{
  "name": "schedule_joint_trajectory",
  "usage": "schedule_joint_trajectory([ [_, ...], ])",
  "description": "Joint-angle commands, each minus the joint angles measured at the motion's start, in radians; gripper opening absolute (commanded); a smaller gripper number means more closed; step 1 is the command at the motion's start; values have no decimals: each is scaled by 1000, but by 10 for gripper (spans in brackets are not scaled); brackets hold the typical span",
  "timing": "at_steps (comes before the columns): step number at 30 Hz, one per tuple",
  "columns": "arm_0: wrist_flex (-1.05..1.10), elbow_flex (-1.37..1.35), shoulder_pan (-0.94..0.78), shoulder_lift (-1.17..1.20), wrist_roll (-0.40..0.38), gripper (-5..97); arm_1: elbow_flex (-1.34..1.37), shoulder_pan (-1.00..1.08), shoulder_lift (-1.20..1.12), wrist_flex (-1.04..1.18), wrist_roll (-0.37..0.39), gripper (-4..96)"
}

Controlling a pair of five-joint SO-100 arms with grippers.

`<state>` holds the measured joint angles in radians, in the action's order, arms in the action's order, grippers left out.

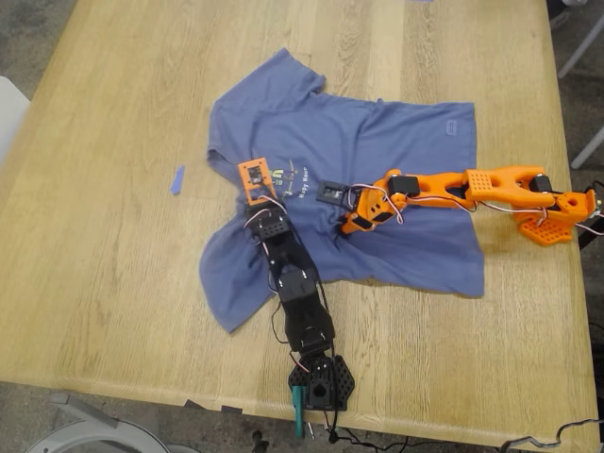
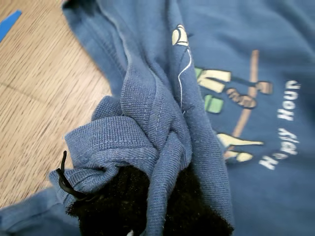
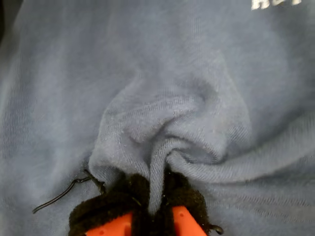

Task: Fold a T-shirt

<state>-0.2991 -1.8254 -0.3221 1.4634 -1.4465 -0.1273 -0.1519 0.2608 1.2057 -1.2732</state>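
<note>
Two pinches are on at once. The first gripper [image 2: 147, 206] is clamped narrow on a bunch of ribbed neckline of the T-shirt [image 1: 396, 142], fabric heaped over its dark pads. The second gripper [image 3: 150, 211] is closed on a thin ridge of plain chest cloth, with the printed text just beyond its tips. The shirt lies spread over the wooden table [image 1: 113, 283] beneath both arms, sleeves splayed to either side of the first gripper and the hem well behind the second. A small blue scrap [image 1: 176, 179] sits on bare wood a short way out from the first gripper.

Risks, as I judge them:
- The second grip looks shallow, so a pull could slip it free.
- The neckline bunch is thick and twisted, and could carry a wrinkle into the fold.
- If the arms lift unevenly, the cloth between them may go taut and drag the whole shirt rather than fold it.
- The thin black wire near each jaw might snag.
</note>
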Motion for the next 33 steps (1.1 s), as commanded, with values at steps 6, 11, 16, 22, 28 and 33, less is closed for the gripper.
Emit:
schedule_joint_trajectory([
  [6,-28,15,41,227,-8,0,-15,64,167,89,-9,-1],
  [11,-61,-2,52,264,-6,0,-15,60,256,239,0,-1],
  [16,-100,-11,80,304,-5,0,-15,66,333,407,5,-1],
  [22,-110,-49,133,356,-5,0,-14,80,377,483,21,-1],
  [28,-147,-97,190,440,-6,0,129,84,462,483,35,-1],
  [33,-158,-141,199,492,-6,0,353,104,607,483,34,-1],
])
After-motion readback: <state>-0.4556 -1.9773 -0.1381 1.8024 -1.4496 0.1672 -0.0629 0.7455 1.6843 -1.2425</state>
